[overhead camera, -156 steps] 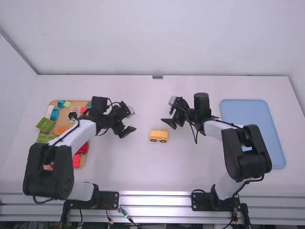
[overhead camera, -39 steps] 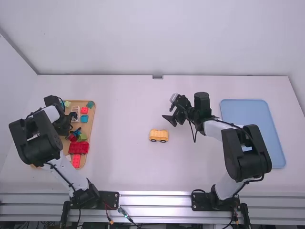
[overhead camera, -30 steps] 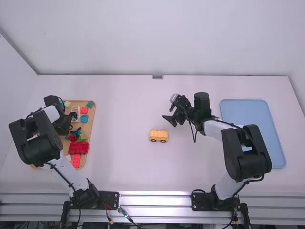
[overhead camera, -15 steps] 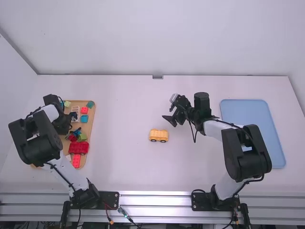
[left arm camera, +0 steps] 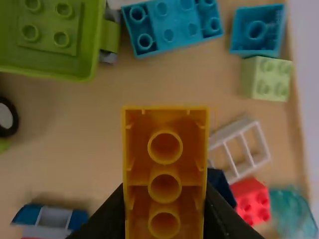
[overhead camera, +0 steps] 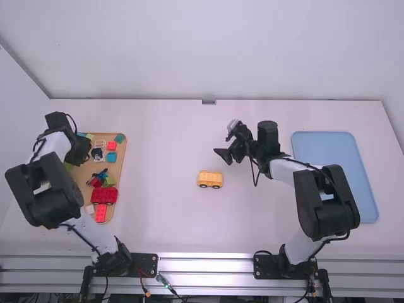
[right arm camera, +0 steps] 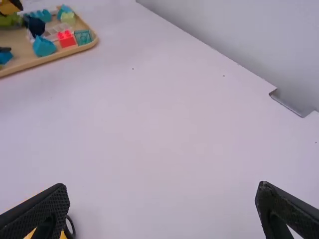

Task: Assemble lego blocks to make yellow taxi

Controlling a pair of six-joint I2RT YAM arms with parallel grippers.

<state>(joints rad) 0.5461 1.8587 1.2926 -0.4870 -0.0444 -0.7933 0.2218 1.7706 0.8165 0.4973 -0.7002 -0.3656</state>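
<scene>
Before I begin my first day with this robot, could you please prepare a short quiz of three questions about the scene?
1. True or false: the left tool holds a yellow block.
2. Where does the yellow wheeled piece stand?
a) on the wooden tray
b) on the white table
c) on the blue tray
3. Fill in one word, open or shut: the right tool is ____.

Key: 1 true; 2 b; 3 open.

The white table (overhead camera: 170,221) bears a wooden tray (overhead camera: 116,170), a yellow car (overhead camera: 210,179) (upright) and a blue tray (overhead camera: 334,161).
</scene>
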